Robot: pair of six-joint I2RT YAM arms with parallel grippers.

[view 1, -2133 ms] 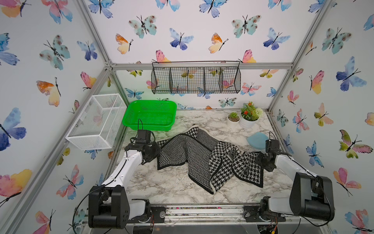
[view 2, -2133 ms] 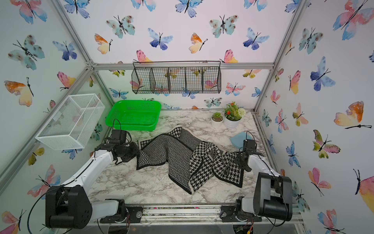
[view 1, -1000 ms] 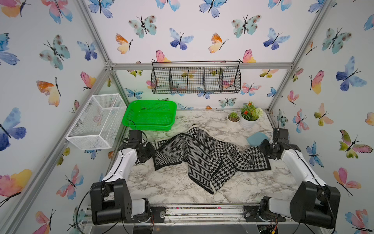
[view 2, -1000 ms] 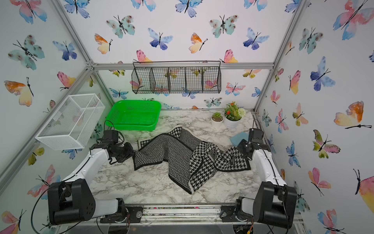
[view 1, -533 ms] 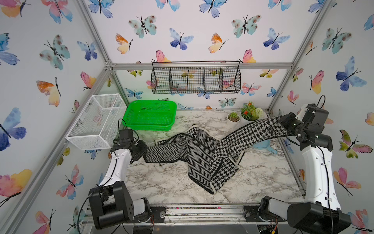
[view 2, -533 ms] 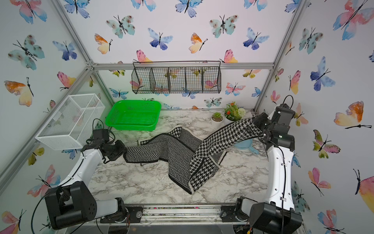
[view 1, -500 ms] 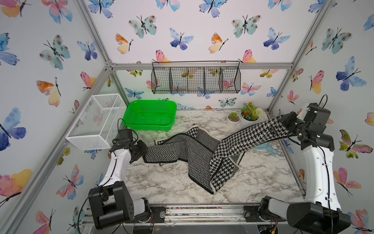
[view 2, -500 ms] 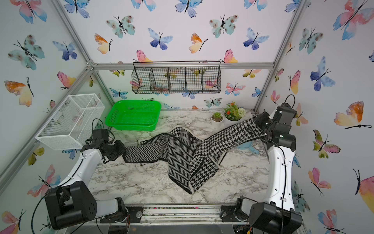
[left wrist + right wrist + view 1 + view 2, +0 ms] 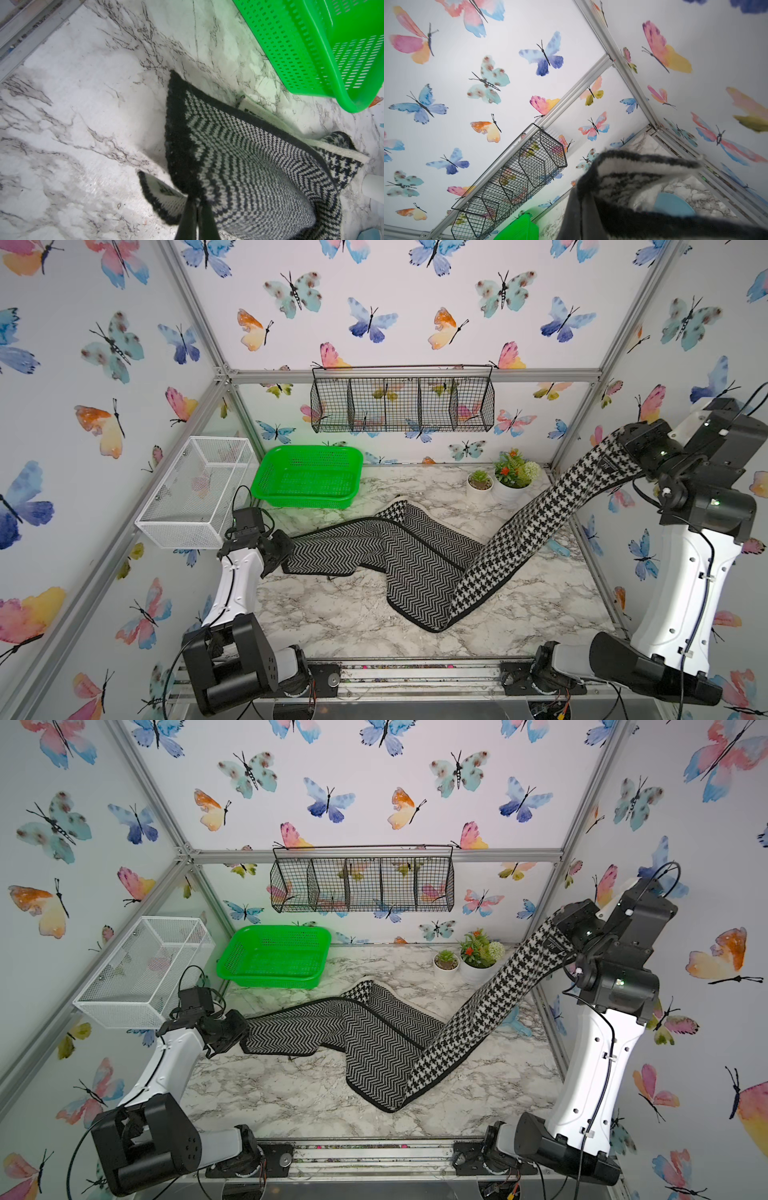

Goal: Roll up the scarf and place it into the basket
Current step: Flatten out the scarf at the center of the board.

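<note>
Since a second ago, the houndstooth end of the scarf [image 9: 415,560] is carried high off the table [image 9: 332,614] by the right gripper [image 9: 622,450], and the zigzag end is drawn outward by the left gripper [image 9: 286,549]. In both top views each pair of fingers is seen clamped on its end, the middle is left twisted on the marble, and the basket [image 9: 307,501] is seen empty just beyond it. For a clean roll, it is judged that the twist should be pulled out and the cloth laid flat and straight first. From the left wrist, a soft knit with a thick black border is shown pinched between closed fingers [image 9: 187,224], near the basket's stiff perforated green plastic wall [image 9: 291,52]. From the right wrist, a fuzzy folded edge [image 9: 633,166] is shown held close; the fingers themselves are blurred.
</note>
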